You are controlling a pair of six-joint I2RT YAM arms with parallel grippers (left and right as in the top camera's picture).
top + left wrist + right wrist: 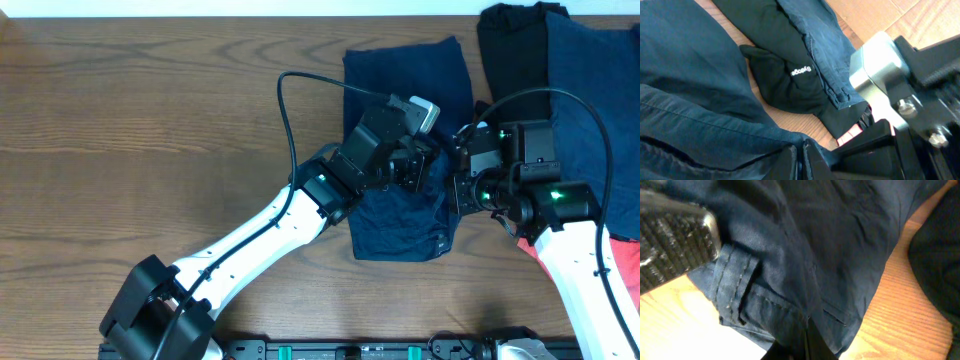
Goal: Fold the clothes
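Note:
The dark navy shorts (405, 75) lie in the middle of the table, bunched where both grippers meet over them. My left gripper (424, 168) comes in from the lower left. In the left wrist view it (801, 159) is shut, with a fold of the shorts (690, 75) pinched between its fingers. My right gripper (456, 182) faces it from the right. In the right wrist view it (807, 341) is shut on the shorts (830, 240) near the waistband and a belt loop (735, 282).
A black garment (510, 50) and another navy garment (590, 100) lie at the back right, with coral-red cloth (625, 262) at the right edge. The black garment carries a small white logo (801, 71). Bare wooden tabletop (150, 120) spreads to the left.

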